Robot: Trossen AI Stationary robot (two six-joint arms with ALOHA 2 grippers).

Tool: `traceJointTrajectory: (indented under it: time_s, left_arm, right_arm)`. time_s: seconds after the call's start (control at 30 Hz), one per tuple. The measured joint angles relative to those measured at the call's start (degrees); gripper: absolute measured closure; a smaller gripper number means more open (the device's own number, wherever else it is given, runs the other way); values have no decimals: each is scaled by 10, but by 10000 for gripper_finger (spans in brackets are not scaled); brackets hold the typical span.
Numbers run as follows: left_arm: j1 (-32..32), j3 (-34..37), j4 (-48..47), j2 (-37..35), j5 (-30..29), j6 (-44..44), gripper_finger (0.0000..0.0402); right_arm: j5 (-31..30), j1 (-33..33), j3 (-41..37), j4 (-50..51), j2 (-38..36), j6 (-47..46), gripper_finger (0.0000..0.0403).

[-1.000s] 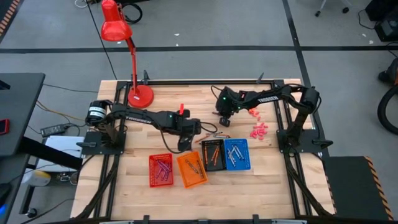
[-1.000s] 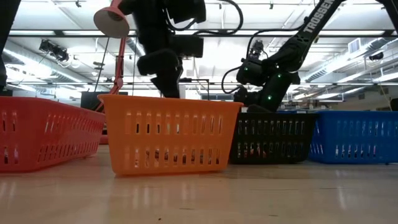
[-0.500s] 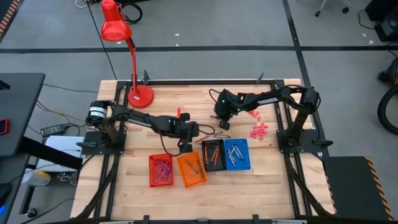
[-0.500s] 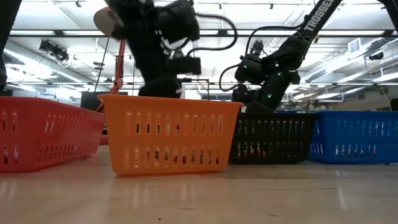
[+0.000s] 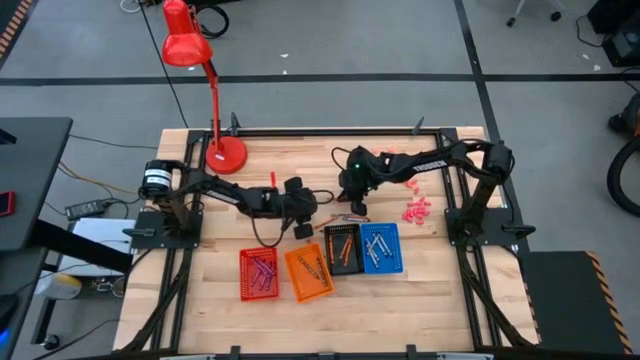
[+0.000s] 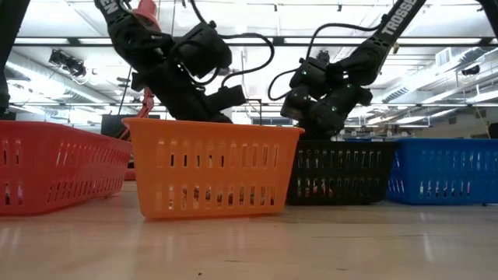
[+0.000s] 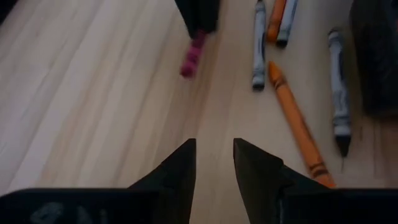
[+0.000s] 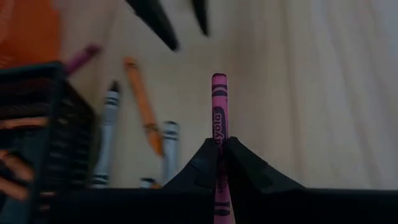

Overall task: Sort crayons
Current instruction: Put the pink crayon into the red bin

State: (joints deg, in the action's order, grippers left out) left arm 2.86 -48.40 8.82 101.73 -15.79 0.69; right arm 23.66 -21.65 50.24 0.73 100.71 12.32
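Note:
My right gripper (image 8: 219,148) is shut on a magenta crayon (image 8: 219,102) just above the wood, beside the loose crayons (image 5: 340,218) that lie flat beyond the black basket (image 5: 343,249). Among them are an orange crayon (image 7: 297,122) and grey crayons (image 7: 259,45). My left gripper (image 7: 214,152) stands open over bare wood right beside them, facing the right gripper, with nothing between its fingers. In the low view the orange basket (image 6: 212,167) hides its fingertips. My right gripper pinches the magenta crayon between its two fingers at the crayon's rear part (image 8: 218,144). The fingers lie along the crayon, slanting down toward the table's left. The crayon sticks straight out past the fingertips, its free end (image 8: 219,79) clear of the table.
Red (image 5: 259,274), orange (image 5: 308,273), black and blue (image 5: 380,248) baskets stand in a row near the front, each with crayons inside. Pink crayons (image 5: 416,208) lie in heaps at the right. A red lamp (image 5: 226,152) stands at the far left.
My left gripper has sunk toward the table behind the orange basket and tipped to a flatter slant, ending beside the loose crayons. My right gripper has gone a little toward the table's left and near edge with the magenta crayon, and has rolled.

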Motion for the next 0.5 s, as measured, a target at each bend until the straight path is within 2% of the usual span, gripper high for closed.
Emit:
traceJointTrajectory:
  time_s: [0.17, 0.5]
  left_arm:
    - [-1, 3, 43, 0, 0, 0, 282]
    - [-5, 3, 68, 0, 0, 5, 282]
  right_arm:
    - [3, 23, 0, -29, -1, 7, 374]
    - [1, 35, 1, -55, -1, -6, 374]
